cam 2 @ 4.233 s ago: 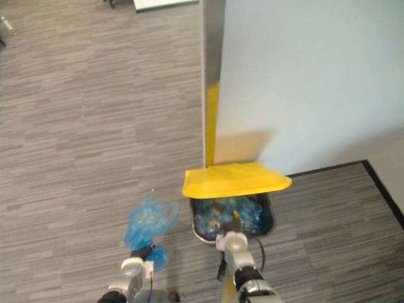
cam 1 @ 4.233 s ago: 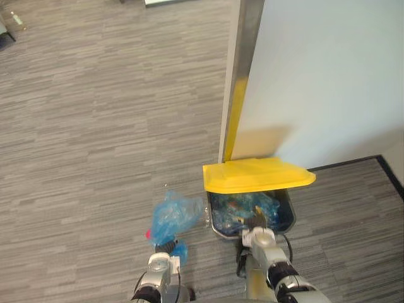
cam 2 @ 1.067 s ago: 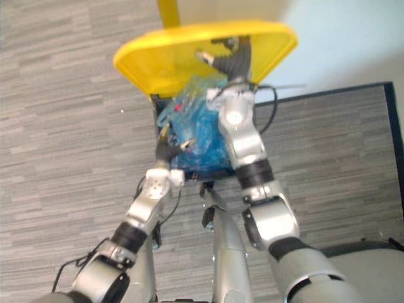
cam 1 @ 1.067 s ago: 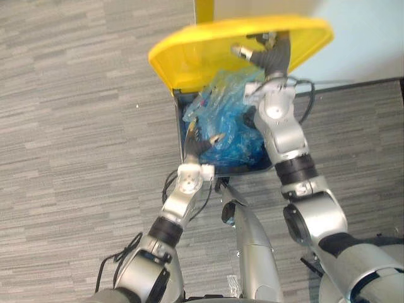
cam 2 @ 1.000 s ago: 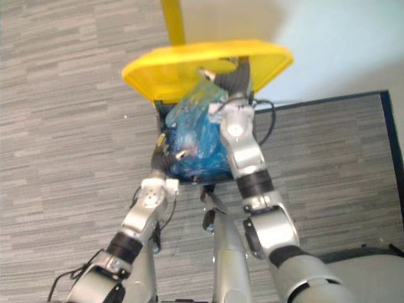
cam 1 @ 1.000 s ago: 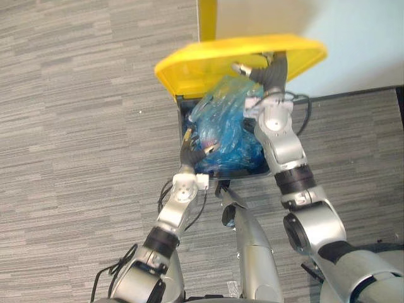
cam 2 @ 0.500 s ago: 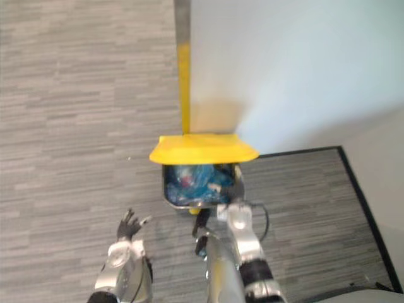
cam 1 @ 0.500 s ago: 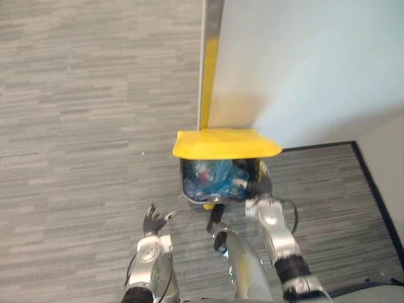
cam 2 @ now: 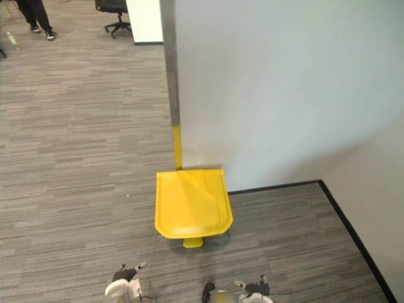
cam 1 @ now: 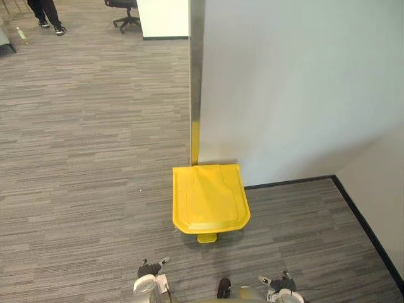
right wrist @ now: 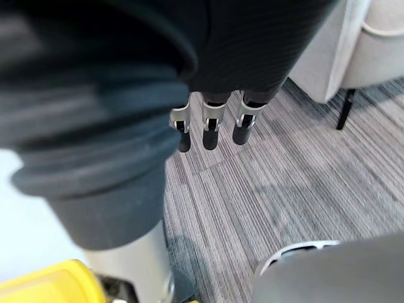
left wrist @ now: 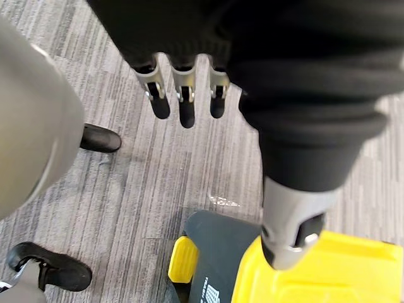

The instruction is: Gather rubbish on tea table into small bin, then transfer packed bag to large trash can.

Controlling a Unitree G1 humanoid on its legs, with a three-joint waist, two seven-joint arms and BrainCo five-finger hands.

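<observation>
Lid down: the yellow lid [cam 1: 209,197] of the large trash can [left wrist: 218,243], propped open half a second earlier over the blue packed bag, now lies flat and shut, and both hands have drawn back toward the robot. The bag is judged to sit inside, under the lid. The left hand [cam 1: 150,270] and right hand [cam 1: 278,281] hang empty, fingers straight and loosely spread. The can stands straight ahead on the grey floor [cam 1: 95,158], well apart from both and somewhat nearer the left hand. Its long axis runs away toward the wall [cam 1: 297,82].
</observation>
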